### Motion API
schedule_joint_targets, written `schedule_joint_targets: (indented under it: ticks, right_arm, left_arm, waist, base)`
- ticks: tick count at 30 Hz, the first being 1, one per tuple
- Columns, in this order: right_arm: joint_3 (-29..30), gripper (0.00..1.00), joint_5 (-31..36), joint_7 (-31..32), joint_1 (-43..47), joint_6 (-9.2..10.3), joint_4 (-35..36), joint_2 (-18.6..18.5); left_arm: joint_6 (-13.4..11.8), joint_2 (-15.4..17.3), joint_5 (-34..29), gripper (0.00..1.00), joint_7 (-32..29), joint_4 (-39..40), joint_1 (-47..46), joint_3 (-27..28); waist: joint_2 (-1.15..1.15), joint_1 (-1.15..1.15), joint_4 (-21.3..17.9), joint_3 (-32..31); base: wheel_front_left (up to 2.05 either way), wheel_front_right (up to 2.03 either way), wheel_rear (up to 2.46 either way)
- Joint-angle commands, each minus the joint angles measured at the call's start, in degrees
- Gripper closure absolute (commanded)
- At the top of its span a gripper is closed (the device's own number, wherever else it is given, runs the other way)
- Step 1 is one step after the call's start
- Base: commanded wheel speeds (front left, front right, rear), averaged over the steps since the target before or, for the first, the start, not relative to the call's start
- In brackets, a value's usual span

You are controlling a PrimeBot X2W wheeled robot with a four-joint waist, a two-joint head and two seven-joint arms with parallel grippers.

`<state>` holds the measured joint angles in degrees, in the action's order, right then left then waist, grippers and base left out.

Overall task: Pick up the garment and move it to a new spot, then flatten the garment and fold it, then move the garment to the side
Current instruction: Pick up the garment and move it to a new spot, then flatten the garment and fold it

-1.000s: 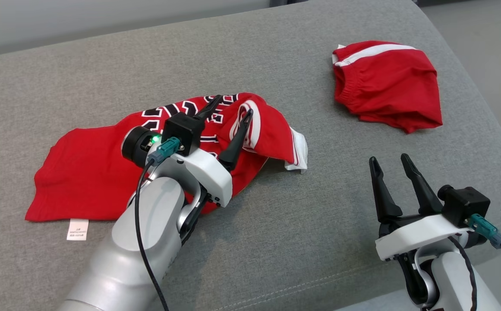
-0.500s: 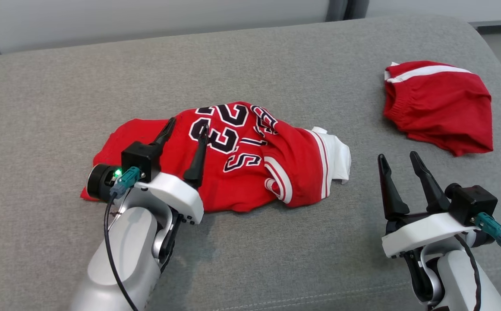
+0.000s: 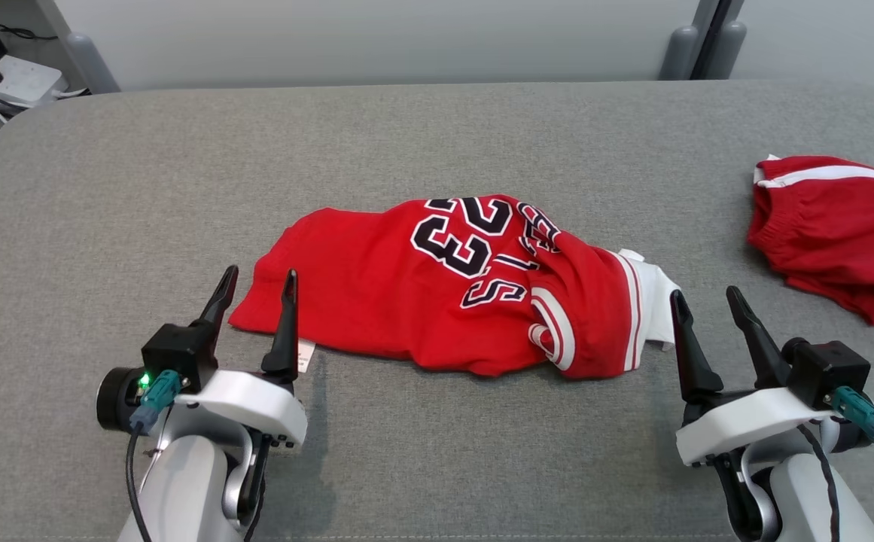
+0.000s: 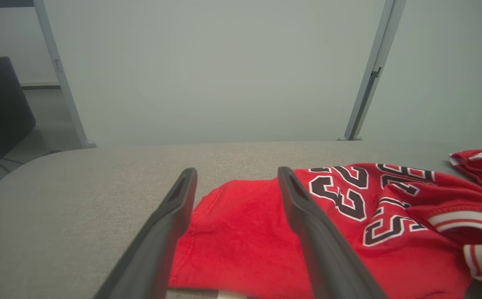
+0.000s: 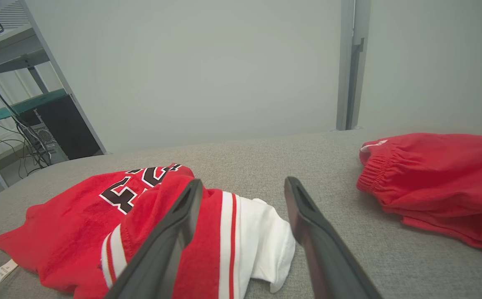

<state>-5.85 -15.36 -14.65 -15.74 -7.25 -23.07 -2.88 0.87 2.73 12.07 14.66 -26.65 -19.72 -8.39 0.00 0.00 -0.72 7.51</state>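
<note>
The garment [image 3: 406, 301] is a red jersey with black-and-white numbers and white trim. It lies crumpled across the middle of the grey padded surface [image 3: 437, 459]. My left gripper [image 3: 261, 272] is open just off its near left corner, by a small white label [image 3: 305, 354], touching nothing. In the left wrist view the garment [image 4: 245, 232] lies between and beyond the open fingers [image 4: 170, 224]. My right gripper [image 3: 705, 293] is open beside the white-trimmed right end; in the right wrist view the garment [image 5: 79, 207] sits ahead to the left of the gripper [image 5: 244, 182].
A second red piece with a white stripe [image 3: 835, 226] lies bunched at the far right of the surface, also in the right wrist view [image 5: 440, 174]. The surface's rounded back edge meets a pale wall with grey posts [image 3: 681, 49]. Cables and a power strip [image 3: 0, 71] lie beyond the far left corner.
The head camera has swung left. My left gripper has drawn back off the garment to its near left corner, staying open. The garment looks flatter than a second ago.
</note>
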Motion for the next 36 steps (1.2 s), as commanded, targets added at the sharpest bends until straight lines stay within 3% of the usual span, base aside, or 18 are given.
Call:
schedule_joint_targets:
  ticks: [1, 10, 20, 25, 30, 31, 32, 36]
  right_arm:
    - [-1.15, 0.0, 0.85, -0.35, -0.12, -0.24, 0.72, 0.0]
    - [-4.7, 0.0, 1.24, -0.35, 0.6, -0.24, -3.45, 0.01]
    - [-7.72, 0.0, 1.2, -0.35, -2.17, -0.24, -6.64, -0.95]
    - [-9.26, 0.0, 1.71, -0.35, -2.38, -0.24, -6.27, -1.35]
    - [-6.97, 0.0, 4.25, -0.35, -3.08, -0.24, -9.86, -1.48]
    - [-6.45, 0.56, 4.58, -0.35, -3.41, -0.24, -10.33, -1.4]
    - [-6.16, 1.0, 4.59, -0.35, -3.85, -0.24, -10.18, -1.27]
    - [-6.23, 1.0, 3.83, -0.35, -5.64, -0.24, -7.33, -0.91]
  left_arm:
    - [-0.26, 0.75, -0.75, 0.0, 0.34, 1.92, 0.18, 2.43]
    - [1.0, 0.2, -0.6, 0.0, 0.34, 4.65, 5.2, 5.55]
    - [0.11, 0.16, 2.7, 0.0, 0.34, 6.04, 4.99, 2.82]
    - [-0.12, 0.16, 2.97, 0.0, 0.34, 6.27, 5.7, 2.59]
    - [-0.36, 0.15, 3.52, 0.0, 0.34, 6.02, 5.96, 2.01]
    - [-0.37, 0.15, 3.59, 0.0, 0.34, 6.02, 5.92, 1.87]
    - [-0.35, 0.15, 3.68, 0.0, 0.34, 6.0, 5.87, 1.71]
    - [-0.36, 0.15, 3.74, 0.0, 0.34, 6.06, 5.65, 1.41]
  waist:
    - [0.0, 0.0, 0.83, -0.19]
    - [0.0, 0.0, 5.2, 0.51]
    - [0.0, 0.0, 10.85, 1.89]
    - [0.0, 0.0, 12.14, 2.1]
    - [0.0, 0.0, 12.61, 1.91]
    - [0.0, 0.0, 12.7, 1.91]
    - [0.0, 0.0, 12.75, 1.95]
    - [0.0, 0.0, 12.7, 2.16]
  base:
    - [0.0, 0.0, 0.0]
    - [0.0, 0.0, 0.0]
    - [0.0, 0.0, 0.0]
    - [0.0, 0.0, 0.0]
    - [0.0, 0.0, 0.0]
    - [0.0, 0.0, 0.0]
    - [0.0, 0.0, 0.0]
    - [0.0, 0.0, 0.0]
